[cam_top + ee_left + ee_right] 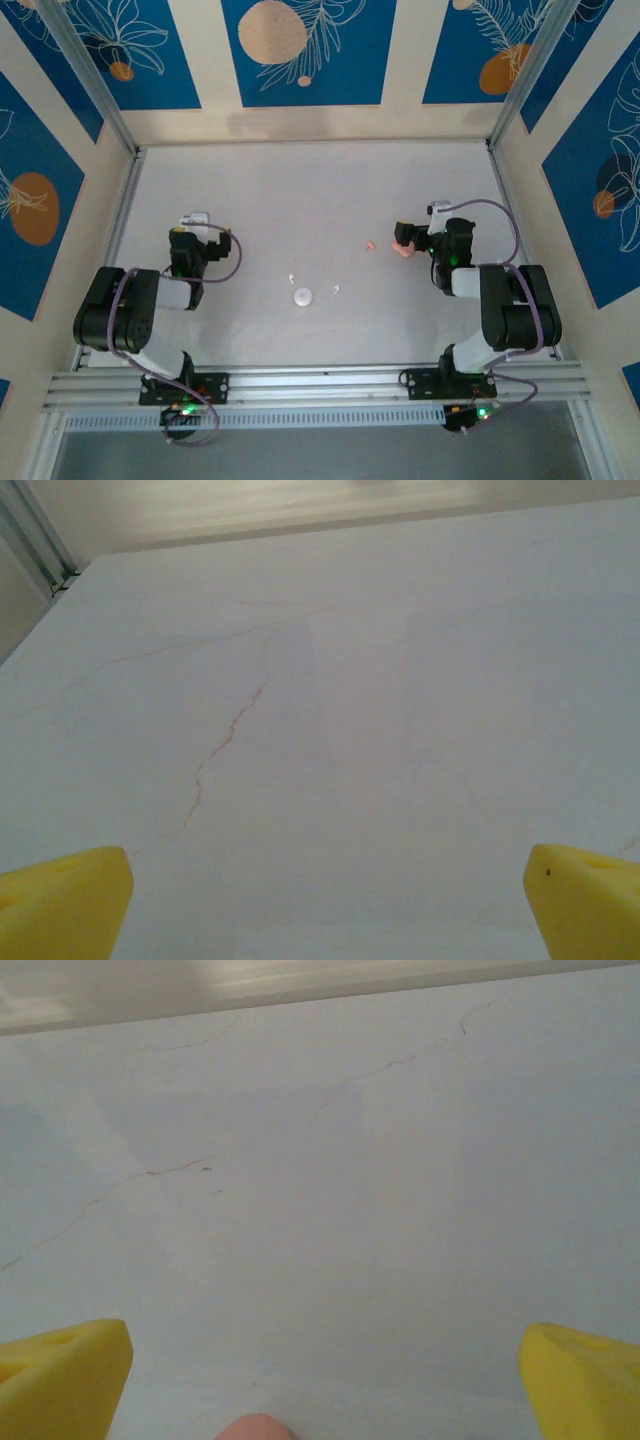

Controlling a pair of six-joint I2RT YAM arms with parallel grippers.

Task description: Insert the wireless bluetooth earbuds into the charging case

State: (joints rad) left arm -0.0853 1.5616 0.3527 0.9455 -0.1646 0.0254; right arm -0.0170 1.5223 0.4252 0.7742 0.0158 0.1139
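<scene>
Yellow fingertips [65,1375] of the right gripper [322,1380] stand spread wide and grasp nothing. A rounded pink object [258,1427] sits low between them and touches neither pad. Seen from above, a tiny pale pink earbud [371,245] lies on the white marbled tabletop [300,190] just beyond that gripper, toward the middle. The left gripper [320,900] is just as wide open over bare table, its yellow pads [60,900] empty. Well apart from both grippers, near the front centre, a small round white charging case [303,296] sits between two tiny white earbuds [291,278]. One lies to its left and the other earbud [336,290] to its right, both near it but not touching. From overhead the case is too small to tell whether its lid is up.
</scene>
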